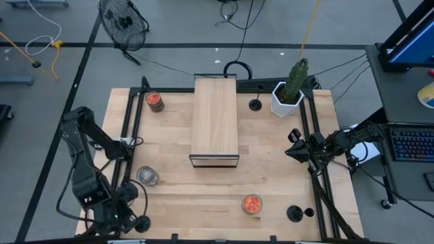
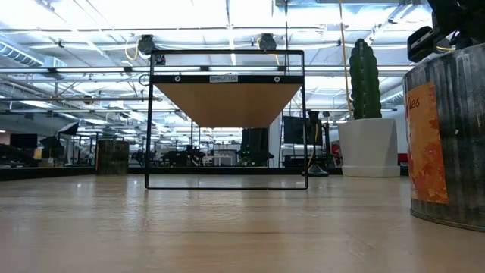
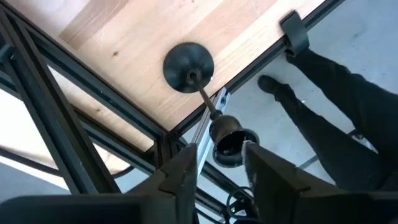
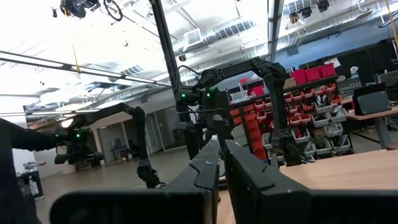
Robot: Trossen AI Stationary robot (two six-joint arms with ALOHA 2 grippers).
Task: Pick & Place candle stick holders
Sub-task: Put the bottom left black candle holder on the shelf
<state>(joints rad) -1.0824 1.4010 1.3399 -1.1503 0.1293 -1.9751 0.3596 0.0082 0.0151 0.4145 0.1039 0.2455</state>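
Left gripper (image 3: 217, 171): at the near left corner of the table (image 1: 169, 203), fingers apart, just over the cup end of a black holder (image 3: 188, 67); contact not clear.
That holder: standing on its round base at the table's corner, stem rising toward the fingers.
Right gripper (image 4: 222, 163): at the right edge of the table, fingers together, nothing between them.
Other black holders: one (image 1: 255, 104) near the far edge beside the cactus pot (image 1: 286, 99); one (image 1: 295, 214) at the near right corner.
Orange cups: one (image 1: 155, 101) far left, one (image 1: 251, 204) near the front, right of centre.
Clear cup (image 1: 148, 176): near left, well apart from the wooden shelf (image 1: 215, 120).
Wooden shelf: centre, toward the far edge.
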